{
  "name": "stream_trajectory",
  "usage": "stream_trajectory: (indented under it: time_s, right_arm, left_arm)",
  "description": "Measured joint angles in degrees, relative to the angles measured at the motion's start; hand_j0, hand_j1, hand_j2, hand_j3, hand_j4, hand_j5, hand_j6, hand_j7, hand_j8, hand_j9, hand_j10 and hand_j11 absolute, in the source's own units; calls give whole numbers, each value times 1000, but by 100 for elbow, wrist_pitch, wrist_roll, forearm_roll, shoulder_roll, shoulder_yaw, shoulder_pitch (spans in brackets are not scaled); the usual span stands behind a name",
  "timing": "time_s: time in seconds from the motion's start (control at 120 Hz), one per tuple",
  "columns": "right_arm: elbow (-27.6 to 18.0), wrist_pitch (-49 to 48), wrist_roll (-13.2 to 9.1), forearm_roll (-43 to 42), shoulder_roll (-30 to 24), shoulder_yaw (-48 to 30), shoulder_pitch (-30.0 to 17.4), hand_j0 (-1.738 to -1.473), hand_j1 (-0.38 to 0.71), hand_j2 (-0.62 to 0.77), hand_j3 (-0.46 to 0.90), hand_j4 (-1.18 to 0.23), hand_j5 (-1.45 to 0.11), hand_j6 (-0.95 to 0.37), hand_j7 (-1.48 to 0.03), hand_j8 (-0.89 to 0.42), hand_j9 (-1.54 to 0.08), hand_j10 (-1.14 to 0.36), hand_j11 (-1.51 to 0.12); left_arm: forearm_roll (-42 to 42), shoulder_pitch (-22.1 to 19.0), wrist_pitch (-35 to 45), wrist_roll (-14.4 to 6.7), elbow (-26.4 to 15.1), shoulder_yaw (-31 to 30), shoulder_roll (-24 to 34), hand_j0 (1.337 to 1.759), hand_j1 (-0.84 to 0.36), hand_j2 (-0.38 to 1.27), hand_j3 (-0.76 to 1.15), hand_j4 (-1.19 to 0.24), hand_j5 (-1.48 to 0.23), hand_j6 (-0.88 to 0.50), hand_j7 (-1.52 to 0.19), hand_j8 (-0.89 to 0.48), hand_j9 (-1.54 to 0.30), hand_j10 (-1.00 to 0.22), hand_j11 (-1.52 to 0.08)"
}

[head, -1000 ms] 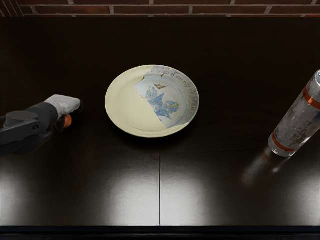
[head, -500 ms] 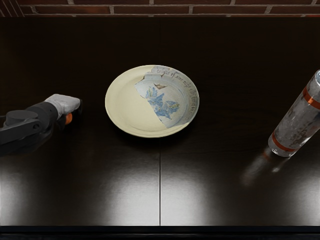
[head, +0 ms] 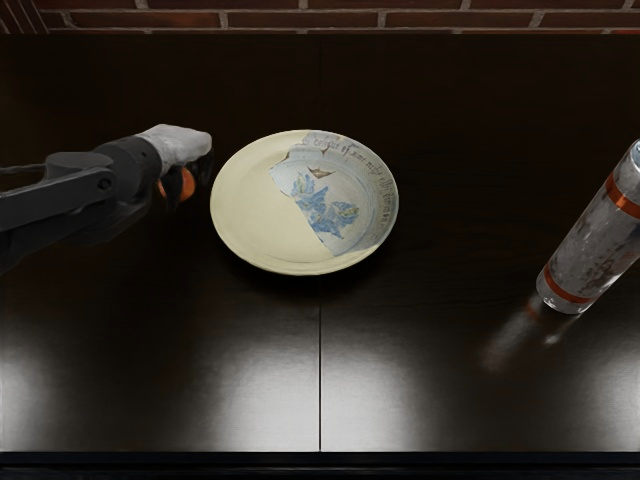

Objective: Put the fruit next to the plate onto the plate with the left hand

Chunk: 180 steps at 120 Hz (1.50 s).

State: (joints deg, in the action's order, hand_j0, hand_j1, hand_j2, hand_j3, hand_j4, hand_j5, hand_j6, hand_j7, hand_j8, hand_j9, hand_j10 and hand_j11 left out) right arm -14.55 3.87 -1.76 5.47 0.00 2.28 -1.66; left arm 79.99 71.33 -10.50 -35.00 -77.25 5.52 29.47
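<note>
A cream plate (head: pixel 250 215) with a blue flower pattern lies in the middle of the dark table. My left hand (head: pixel 180 165) hangs just off the plate's left rim, lifted above the table. Its fingers are curled around a small orange fruit (head: pixel 184 183), of which only slivers show beneath the pale hand. The left arm comes in from the left edge. No right arm shows.
A clear bottle (head: pixel 595 235) with orange bands stands tilted at the right edge. A brick wall (head: pixel 320 15) runs along the far side of the table (head: pixel 320 380).
The left hand has risen and moved right and farther back with the orange fruit, from well left of the plate to just beside its left rim.
</note>
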Motion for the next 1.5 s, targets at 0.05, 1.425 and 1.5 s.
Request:
stream_trajectory:
  time_s: [0.05,1.425,1.5]
  right_arm:
    - [18,0,0,0,0,0,0,-1658,-310,-7,0,-33,-43,-33,-43,-33,-43,-33,-43]
    - [87,0,-6,7,0,0,-1,-1658,-310,-7,0,-33,-43,-33,-43,-33,-43,-33,-43]
    - [86,0,-7,6,0,0,-1,-1658,-310,-7,0,-33,-43,-33,-43,-33,-43,-33,-43]
  left_arm:
    - [-78,127,14,0,0,16,-61,1653,-256,469,13,-756,-1098,-538,-1100,-433,-1100,-661,-1087]
    - [-3271,574,-944,0,-73,718,563,1658,18,110,0,-294,-385,-279,-384,-275,-383,-294,-383]
    - [-4620,562,-1697,0,-121,963,1547,1658,28,92,0,-280,-366,-270,-365,-267,-365,-280,-365]
